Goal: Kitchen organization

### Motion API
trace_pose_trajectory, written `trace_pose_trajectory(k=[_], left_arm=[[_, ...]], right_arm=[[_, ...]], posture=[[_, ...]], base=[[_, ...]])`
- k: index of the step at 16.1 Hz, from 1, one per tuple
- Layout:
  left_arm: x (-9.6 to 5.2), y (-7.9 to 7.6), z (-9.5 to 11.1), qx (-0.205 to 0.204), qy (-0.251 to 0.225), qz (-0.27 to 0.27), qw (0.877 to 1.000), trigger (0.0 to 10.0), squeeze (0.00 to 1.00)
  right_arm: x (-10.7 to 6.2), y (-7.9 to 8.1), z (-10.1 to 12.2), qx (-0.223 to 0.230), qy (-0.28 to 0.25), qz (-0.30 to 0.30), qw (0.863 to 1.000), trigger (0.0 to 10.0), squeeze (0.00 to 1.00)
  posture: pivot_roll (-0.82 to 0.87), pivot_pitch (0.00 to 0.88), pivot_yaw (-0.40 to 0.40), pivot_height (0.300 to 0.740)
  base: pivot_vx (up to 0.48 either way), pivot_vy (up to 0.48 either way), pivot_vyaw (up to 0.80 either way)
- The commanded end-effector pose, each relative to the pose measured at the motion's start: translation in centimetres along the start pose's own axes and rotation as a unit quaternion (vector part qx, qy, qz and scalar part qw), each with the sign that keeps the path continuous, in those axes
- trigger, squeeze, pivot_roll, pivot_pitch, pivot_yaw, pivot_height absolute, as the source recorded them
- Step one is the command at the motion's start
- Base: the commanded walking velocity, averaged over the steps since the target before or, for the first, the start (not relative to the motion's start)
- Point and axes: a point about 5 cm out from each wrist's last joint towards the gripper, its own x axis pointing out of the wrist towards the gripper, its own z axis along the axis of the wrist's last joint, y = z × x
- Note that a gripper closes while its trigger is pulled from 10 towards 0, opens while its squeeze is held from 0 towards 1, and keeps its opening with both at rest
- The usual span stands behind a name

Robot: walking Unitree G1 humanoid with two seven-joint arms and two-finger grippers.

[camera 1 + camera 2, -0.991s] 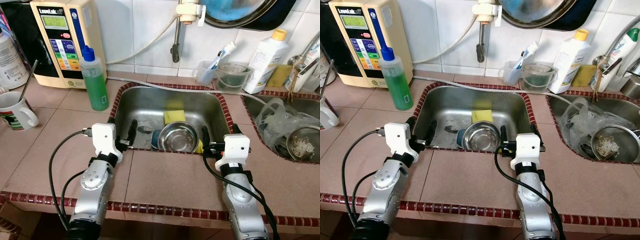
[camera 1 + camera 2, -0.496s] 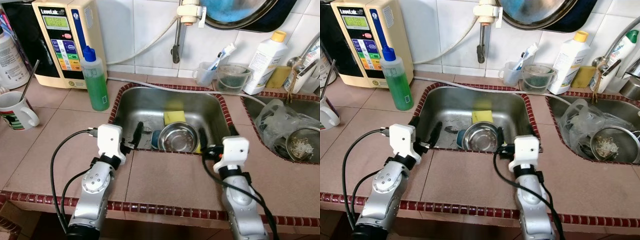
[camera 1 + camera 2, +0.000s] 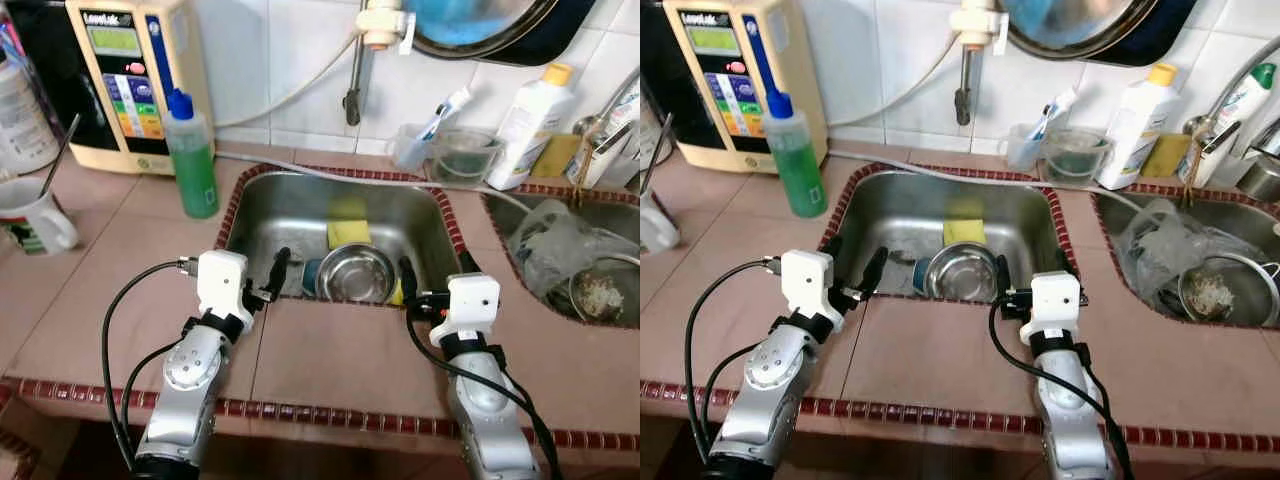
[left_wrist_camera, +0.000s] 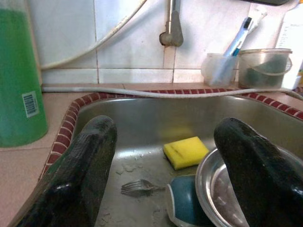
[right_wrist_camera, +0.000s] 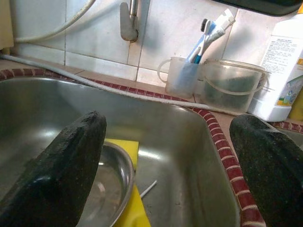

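Two grippers, one sink, and the steel bowl (image 3: 360,274) is the prize, sitting in the basin of the sink (image 3: 262,205) near its front wall, with a yellow sponge (image 3: 348,233) just behind it, a blue dish (image 4: 182,206) tucked against its side and a fork (image 4: 140,188) lying on the sink floor beside that. The left gripper (image 3: 262,278) hangs at the front rim, fingers spread wide with nothing between them. The right gripper (image 3: 433,283) is poised at the rim on the bowl's other side, also splayed and empty. They flank the bowl, though neither is reaching down into the basin. Further out, a green soap bottle (image 3: 190,155) stands on the counter by the sink's left corner, and a cup of toothbrushes (image 5: 185,75) waits at the back wall, clear of the grippers
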Motion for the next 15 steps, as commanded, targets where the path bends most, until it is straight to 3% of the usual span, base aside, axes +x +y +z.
trace_pose_trajectory(k=[1,7,15], left_arm=[[0.07,-0.16,0.21,-0.001,0.000,-0.004,1.000,10.0,0.00],[0.54,0.00,0.70,0.005,-0.004,-0.009,1.000,10.0,0.00],[0.36,-0.19,0.50,0.008,-0.002,-0.031,0.999,10.0,0.00]], right_arm=[[-0.05,-0.30,-0.13,-0.001,0.002,-0.004,1.000,10.0,0.00],[0.24,-0.17,-0.03,0.002,-0.001,-0.008,1.000,10.0,0.00],[0.32,-0.20,-0.06,-0.002,-0.003,-0.005,1.000,10.0,0.00]], posture=[[-0.08,0.000,-0.040,0.740],[-0.08,0.000,-0.032,0.740],[-0.08,0.000,-0.040,0.740]], base=[[-0.259,0.000,0.00],[-0.251,0.000,0.00],[0.000,0.000,0.00]])
